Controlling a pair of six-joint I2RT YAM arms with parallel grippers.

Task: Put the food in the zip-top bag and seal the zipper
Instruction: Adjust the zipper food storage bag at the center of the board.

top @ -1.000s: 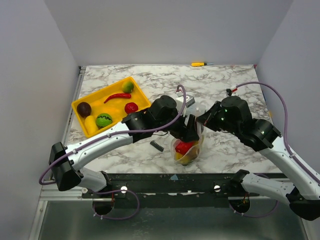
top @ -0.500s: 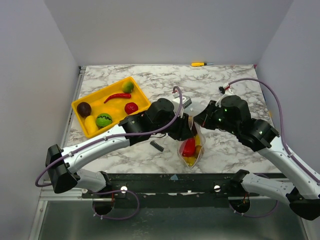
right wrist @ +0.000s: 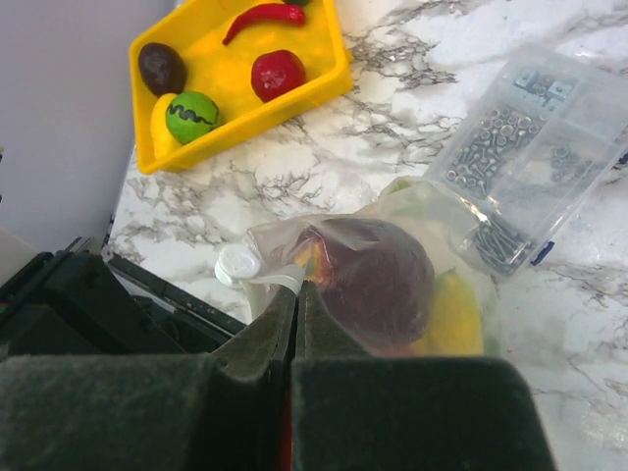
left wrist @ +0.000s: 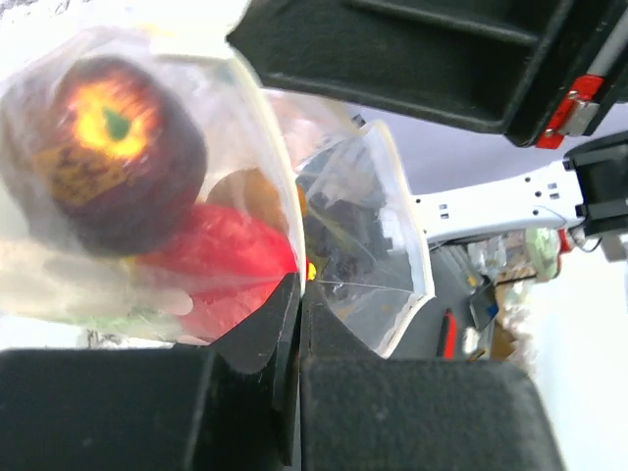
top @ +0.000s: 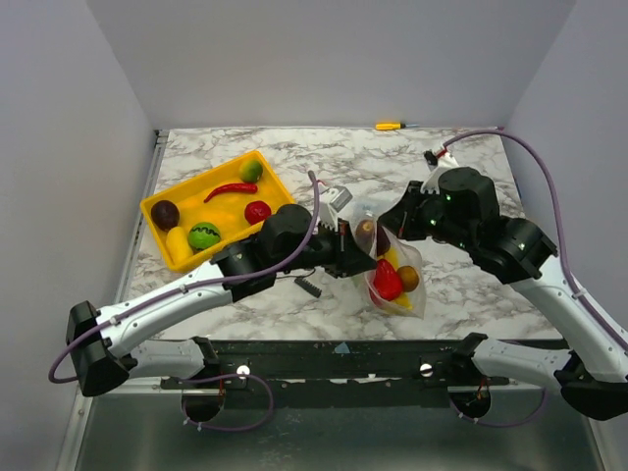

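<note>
Zip-top bag (top: 397, 285), holding some food (top: 388, 280) and pinched at its rim by the closed left gripper (left wrist: 300, 294) and right gripper (right wrist: 296, 299), looks unsealed, with 6 pieces (top: 257, 211) waiting in the yellow tray (top: 196, 181).

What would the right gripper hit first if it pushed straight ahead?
The zip-top bag it pinches; just beyond the right gripper, probably the dark purple fruit inside.
</note>
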